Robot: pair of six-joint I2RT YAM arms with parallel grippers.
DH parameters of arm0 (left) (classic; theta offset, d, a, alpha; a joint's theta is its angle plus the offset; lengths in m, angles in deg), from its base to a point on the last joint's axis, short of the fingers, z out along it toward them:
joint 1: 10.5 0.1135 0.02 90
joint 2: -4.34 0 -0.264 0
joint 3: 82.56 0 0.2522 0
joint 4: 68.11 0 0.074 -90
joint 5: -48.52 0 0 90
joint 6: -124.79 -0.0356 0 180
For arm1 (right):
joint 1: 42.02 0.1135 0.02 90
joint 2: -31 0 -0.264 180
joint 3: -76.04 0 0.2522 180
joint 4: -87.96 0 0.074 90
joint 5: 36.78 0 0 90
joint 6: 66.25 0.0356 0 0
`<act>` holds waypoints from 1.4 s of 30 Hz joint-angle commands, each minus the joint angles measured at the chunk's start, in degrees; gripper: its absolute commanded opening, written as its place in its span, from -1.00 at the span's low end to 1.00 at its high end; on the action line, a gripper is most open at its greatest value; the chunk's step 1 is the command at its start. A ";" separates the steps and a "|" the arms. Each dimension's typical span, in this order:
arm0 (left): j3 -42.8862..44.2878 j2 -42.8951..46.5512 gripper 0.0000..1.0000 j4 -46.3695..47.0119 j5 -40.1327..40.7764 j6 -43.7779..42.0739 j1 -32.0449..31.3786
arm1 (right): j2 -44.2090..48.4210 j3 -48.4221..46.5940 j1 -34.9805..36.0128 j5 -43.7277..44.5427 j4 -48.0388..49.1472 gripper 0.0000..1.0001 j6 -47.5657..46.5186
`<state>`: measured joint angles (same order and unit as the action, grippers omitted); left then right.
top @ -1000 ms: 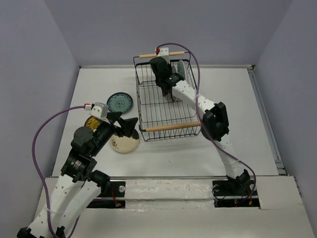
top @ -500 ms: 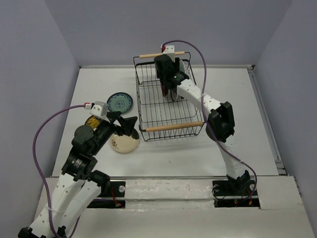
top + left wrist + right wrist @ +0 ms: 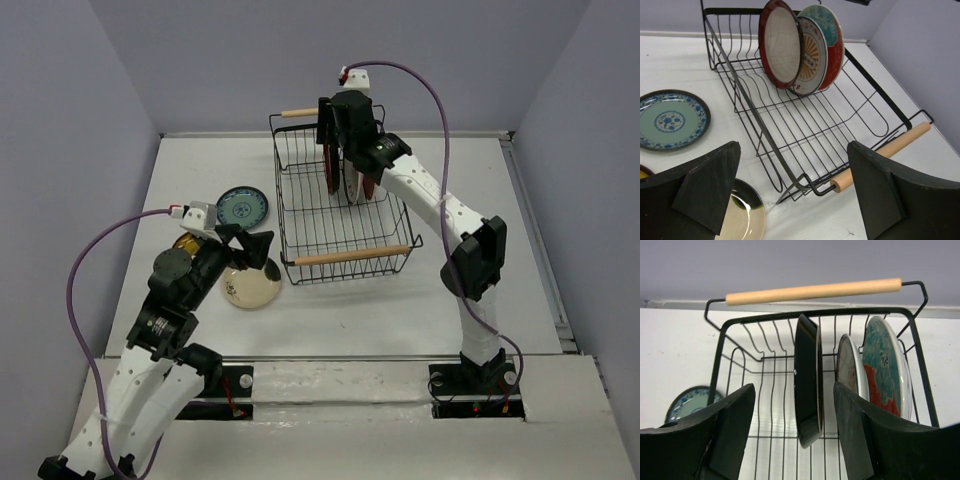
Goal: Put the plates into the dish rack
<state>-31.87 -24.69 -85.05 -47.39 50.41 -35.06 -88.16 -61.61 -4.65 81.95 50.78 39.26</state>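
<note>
Both pairs of jaws stand wide apart w/ nothing gripped. Right gripper (image 3: 794, 400) hangs over the far end of the dish rack (image 3: 300, 215), its arm stretched long from the base at the near edge, elbow out to the right. In the top view the wrist covers part of the far wooden handle (image 3: 812, 291), & the wrist cam looks past its fingers (image 3: 725, 435) into the basket. Three plates stand on edge in the far slots, side by side: larger dark-red-rimmed plate (image 3: 780, 45) on the left, white-orange sunburst plate (image 3: 810, 57) in the middle, red plate w/ teal floral (image 3: 885, 365) nearest the rack's right wall. Sunburst one sits close against the red one; can't tell if they touch. Left arm is folded tight, elbow bent, w/ the left gripper (image 3: 794, 165) well above the table (image 3: 350, 310) just left of the rack's near-left corner, pointing toward the basket. Cream plate (image 3: 252, 290) lies flat on the table beneath it. Small teal-blue plate (image 3: 243, 207) lies flat farther back, beside the rack's left wall but apart from it. Yellow-brown plate (image 3: 184, 245) is mostly hidden under the left arm, only an edge showing. Near handle (image 3: 350, 256) runs across the rack's near end.
</note>
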 commanded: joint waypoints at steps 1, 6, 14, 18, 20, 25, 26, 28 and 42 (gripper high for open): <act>0.95 -1.11 0.98 -0.24 6.43 0.99 1.26 | 7.33 4.78 3.84 -6.05 -0.84 0.34 -0.38; 1.13 -1.98 0.98 -0.51 11.70 3.72 3.20 | 15.25 14.28 7.63 -9.74 -0.75 0.01 -1.54; 3.32 -9.62 0.98 0.19 7.15 7.93 9.17 | 31.77 30.45 8.78 -14.04 -0.31 -0.14 -2.41; 5.26 -14.72 0.98 0.72 3.89 10.04 13.13 | 40.82 38.45 8.78 -18.61 0.48 -0.10 -3.11; 6.14 -17.19 0.98 1.33 4.15 11.80 13.39 | 46.89 44.42 8.78 -20.98 3.46 0.05 -2.50; 9.47 -25.53 0.98 2.74 7.75 14.26 15.41 | 57.18 52.87 8.78 -25.47 5.84 0.40 -1.53; 9.91 -26.59 0.98 2.74 8.37 15.14 15.59 | 58.32 53.40 8.78 -25.91 5.58 0.42 -1.36; 10.36 -28.17 0.88 5.46 10.04 15.67 16.12 | 61.39 54.54 8.78 -25.48 4.27 0.45 -1.18; 21.34 -56.54 0.58 8.80 9.09 10.84 27.36 | 67.74 57.71 8.78 -27.24 1.89 0.37 -0.57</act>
<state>-13.95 -76.63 -79.24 -38.37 64.40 -10.58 -20.99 -4.70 4.09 56.14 52.07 38.56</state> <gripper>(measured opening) 0.812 0.697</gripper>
